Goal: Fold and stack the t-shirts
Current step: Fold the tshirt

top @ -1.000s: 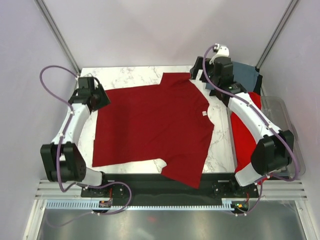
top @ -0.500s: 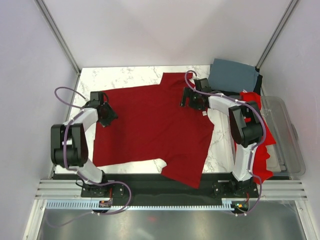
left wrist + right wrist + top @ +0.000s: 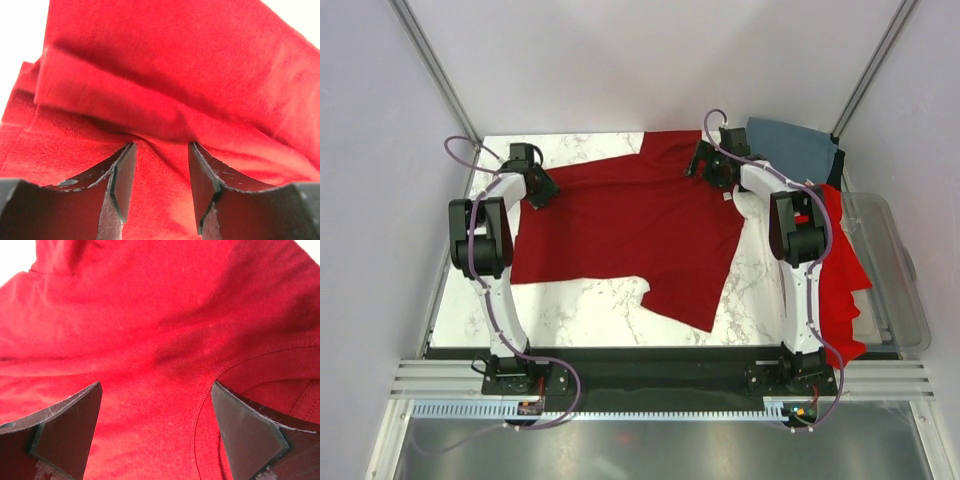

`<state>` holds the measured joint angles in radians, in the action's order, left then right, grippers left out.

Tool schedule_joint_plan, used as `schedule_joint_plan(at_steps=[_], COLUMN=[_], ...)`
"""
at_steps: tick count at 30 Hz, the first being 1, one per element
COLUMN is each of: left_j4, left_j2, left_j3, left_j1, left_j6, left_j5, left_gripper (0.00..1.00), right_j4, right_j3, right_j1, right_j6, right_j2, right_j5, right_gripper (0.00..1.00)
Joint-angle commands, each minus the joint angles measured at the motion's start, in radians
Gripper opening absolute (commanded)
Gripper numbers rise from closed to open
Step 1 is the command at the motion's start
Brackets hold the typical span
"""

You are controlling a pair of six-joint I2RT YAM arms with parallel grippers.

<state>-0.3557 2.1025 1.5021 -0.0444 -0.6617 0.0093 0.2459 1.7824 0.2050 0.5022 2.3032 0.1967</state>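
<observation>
Crimson shirt point(image 3: 630, 225) lies spread on the worktop point(image 3: 590, 310), ready for folding, with the left hand point(image 3: 540, 189) half-closed about a ridge at its far edge, grip uncertain, and the right hand point(image 3: 705, 167) wide open over the collar, holding nothing.

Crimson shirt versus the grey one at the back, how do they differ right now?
The crimson shirt lies spread out across the middle of the table. The grey shirt sits compact in the far right corner. The left gripper and right gripper are both at the crimson shirt's far edge, and neither is at the grey shirt. Both shirts are plain cloth.
</observation>
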Motion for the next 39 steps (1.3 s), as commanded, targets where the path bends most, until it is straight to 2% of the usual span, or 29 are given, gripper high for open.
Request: schedule_joint_plan(at_steps=[1, 3, 7, 8, 11, 12, 14, 15, 16, 18, 19, 22, 27, 28, 31, 39], left_j4=[-0.097, -0.095, -0.101, -0.106, -0.109, -0.106, -0.106, -0.109, -0.117, -0.138, -0.144, -0.149, -0.094, -0.069, -0.028, 0.078], left_j2=[0.042, -0.014, -0.224, -0.337, -0.517, -0.638, -0.746, -0.856, -0.905, -1.005, -1.097, -1.212, -1.222, -1.217, -1.187, -1.024], left_j3=[0.063, 0.038, -0.084, -0.115, -0.267, -0.364, -0.465, -0.562, -0.613, -0.751, -0.793, -0.919, -1.009, -1.019, -1.045, -1.06], left_j1=[-0.003, -0.003, -0.006, -0.008, -0.034, -0.055, -0.08, -0.103, -0.118, -0.179, -0.198, -0.261, -0.318, -0.318, -0.319, -0.318], left_j6=[0.017, 0.016, 0.027, 0.027, -0.013, -0.03, -0.038, -0.038, -0.041, -0.064, -0.076, -0.111, -0.119, -0.124, -0.139, -0.156], left_j5=[0.012, 0.014, 0.017, 0.012, 0.015, 0.024, 0.038, 0.034, 0.026, 0.021, 0.017, 0.027, 0.083, 0.075, 0.06, 0.024], left_gripper=[0.53, 0.54, 0.55, 0.55, 0.6, 0.99, 1.0, 1.0, 1.0, 0.99, 0.99, 0.97, 0.9, 0.88, 0.83, 0.7], right_j4=[0.075, 0.076, 0.105, 0.119, 0.193, 0.22, 0.237, 0.242, 0.242, 0.25, 0.25, 0.259, 0.314, 0.317, 0.343, 0.314], right_j3=[0.101, 0.132, 0.14, 0.135, 0.072, -0.004, -0.114, -0.249, -0.318, -0.519, -0.581, -0.809, -1.084, -1.113, -1.198, -1.27], right_j1=[-0.003, 0.005, 0.03, 0.037, 0.071, 0.088, 0.103, 0.128, 0.141, 0.193, 0.21, 0.275, 0.323, 0.323, 0.321, 0.321], right_j6=[-0.001, -0.01, -0.04, -0.044, -0.037, -0.033, 0.001, 0.019, 0.051, 0.093, 0.111, 0.218, 0.321, 0.325, 0.312, 0.299], right_j2=[0.056, 0.036, -0.065, -0.124, -0.276, -0.324, -0.483, -0.54, -0.659, -0.773, -0.885, -1.089, -1.364, -1.44, -1.539, -1.55], right_j5=[0.065, 0.09, 0.106, 0.083, -0.005, -0.06, -0.12, -0.179, -0.193, -0.278, -0.286, -0.292, -0.27, -0.269, -0.287, -0.269], right_gripper=[0.98, 0.98, 0.98, 0.98, 0.98, 0.98, 0.98, 0.98, 0.98, 0.98, 0.98, 0.98, 0.98, 0.98, 0.98, 0.98])
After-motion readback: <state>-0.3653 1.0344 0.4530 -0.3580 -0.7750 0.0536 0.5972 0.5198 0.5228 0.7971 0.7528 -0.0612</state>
